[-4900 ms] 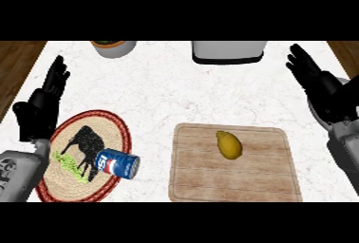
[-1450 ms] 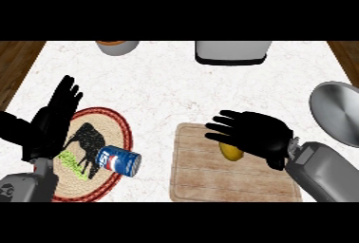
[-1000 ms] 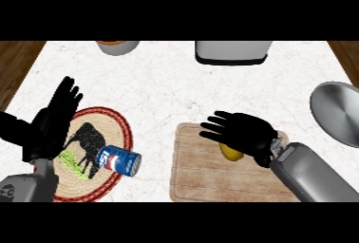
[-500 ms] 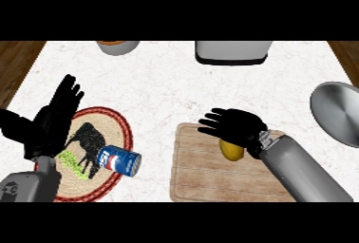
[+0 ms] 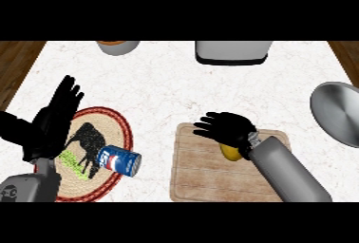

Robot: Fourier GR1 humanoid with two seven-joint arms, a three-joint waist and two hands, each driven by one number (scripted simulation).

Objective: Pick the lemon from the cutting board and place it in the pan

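Right hand [image 5: 228, 128] directly over lemon [image 5: 231, 152] on cutting board [image 5: 203, 175], fingers curling down, seemingly not yet closed; pan [image 5: 340, 118] further right.

One lemon [image 5: 231, 152], one pan [image 5: 338, 116], one can [image 5: 119, 161]

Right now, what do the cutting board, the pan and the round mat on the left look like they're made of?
The cutting board looks like light wood with a matte finish: pale brown, with lengthwise grain lines. The pan looks like metal, probably steel: even grey with a soft sheen and a lighter rim. The round mat seems to be woven straw or fibre: tan rings with a red border.
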